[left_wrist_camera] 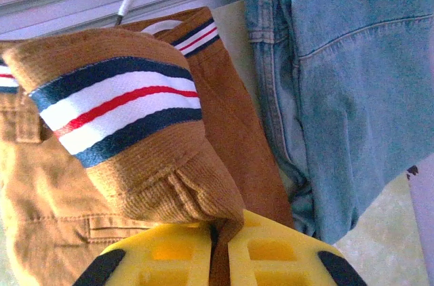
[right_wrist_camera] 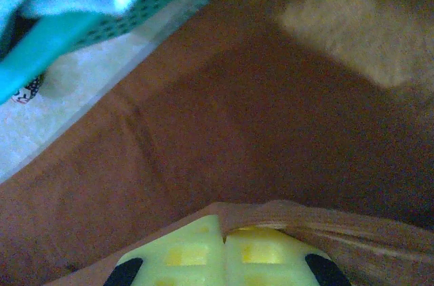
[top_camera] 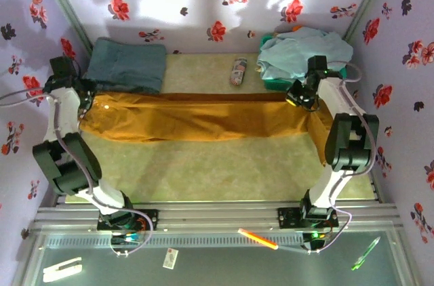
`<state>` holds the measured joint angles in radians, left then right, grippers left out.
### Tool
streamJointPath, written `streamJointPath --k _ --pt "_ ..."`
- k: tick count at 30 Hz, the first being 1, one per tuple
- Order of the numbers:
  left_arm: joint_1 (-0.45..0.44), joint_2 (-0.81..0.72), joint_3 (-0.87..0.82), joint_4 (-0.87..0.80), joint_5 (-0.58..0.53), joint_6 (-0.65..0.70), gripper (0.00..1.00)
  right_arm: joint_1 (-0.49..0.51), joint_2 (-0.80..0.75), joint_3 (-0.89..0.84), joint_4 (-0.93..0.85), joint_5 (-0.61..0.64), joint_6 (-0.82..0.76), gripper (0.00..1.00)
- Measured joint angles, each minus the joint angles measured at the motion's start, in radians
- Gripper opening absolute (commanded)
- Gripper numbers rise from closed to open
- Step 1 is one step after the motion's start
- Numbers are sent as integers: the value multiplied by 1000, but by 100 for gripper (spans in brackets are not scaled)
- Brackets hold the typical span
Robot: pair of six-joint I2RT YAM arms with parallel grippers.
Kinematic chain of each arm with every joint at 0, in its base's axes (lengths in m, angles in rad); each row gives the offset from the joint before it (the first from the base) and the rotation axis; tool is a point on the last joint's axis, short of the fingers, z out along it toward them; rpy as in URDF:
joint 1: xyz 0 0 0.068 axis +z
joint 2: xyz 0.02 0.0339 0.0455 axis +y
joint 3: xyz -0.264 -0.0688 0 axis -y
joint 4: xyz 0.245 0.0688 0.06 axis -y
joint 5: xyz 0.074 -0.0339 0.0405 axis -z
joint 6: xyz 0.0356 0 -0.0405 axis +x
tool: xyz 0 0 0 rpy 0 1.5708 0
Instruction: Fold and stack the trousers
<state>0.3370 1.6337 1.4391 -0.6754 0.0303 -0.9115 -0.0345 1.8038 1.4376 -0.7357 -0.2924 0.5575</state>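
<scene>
The ochre trousers (top_camera: 203, 118) hang stretched in a long band across the table between my two grippers. My left gripper (top_camera: 90, 104) holds the waist end. In the left wrist view its yellow fingers (left_wrist_camera: 169, 259) are shut on a fold of the trousers (left_wrist_camera: 149, 177), just below the striped waistband trim (left_wrist_camera: 115, 106). My right gripper (top_camera: 299, 95) holds the leg end. In the right wrist view its yellow fingers (right_wrist_camera: 264, 255) are pressed together on an edge of the trousers (right_wrist_camera: 237, 130), which drape away beneath.
A folded dusty teal-blue garment (top_camera: 129, 64) lies at the back left, right beside the waist end (left_wrist_camera: 339, 83). A teal basket (top_camera: 277, 84) with a pale aqua garment (top_camera: 302, 50) stands at the back right. A small patterned object (top_camera: 237, 71) lies between them. Flowered walls close both sides.
</scene>
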Motion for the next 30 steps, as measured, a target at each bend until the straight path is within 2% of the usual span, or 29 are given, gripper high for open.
streamJointPath --k 10,12,14,16,18,20,21,26,30 --pt "-26 132 108 -21 -34 18 0 3 193 229 -54 0 -42 0" --pt "-27 165 113 -22 -38 18 2 5 255 285 -74 0 -47 11" --pt "-31 206 127 -27 -46 19 20 6 296 323 -87 7 -56 23" --pt "-32 249 148 -29 -71 28 29 3 308 337 -105 32 -62 28" --pt "-30 281 164 -28 -98 35 62 2 308 343 -122 65 -76 39" --pt "-28 291 178 -31 -117 44 94 3 304 343 -132 85 -79 40" --pt "-27 292 192 -36 -124 48 100 4 296 338 -130 91 -78 41" --pt "-24 267 246 -37 -124 51 100 44 135 185 -66 116 -53 44" --pt "-42 127 114 5 -106 47 97 175 -15 69 5 116 -19 43"
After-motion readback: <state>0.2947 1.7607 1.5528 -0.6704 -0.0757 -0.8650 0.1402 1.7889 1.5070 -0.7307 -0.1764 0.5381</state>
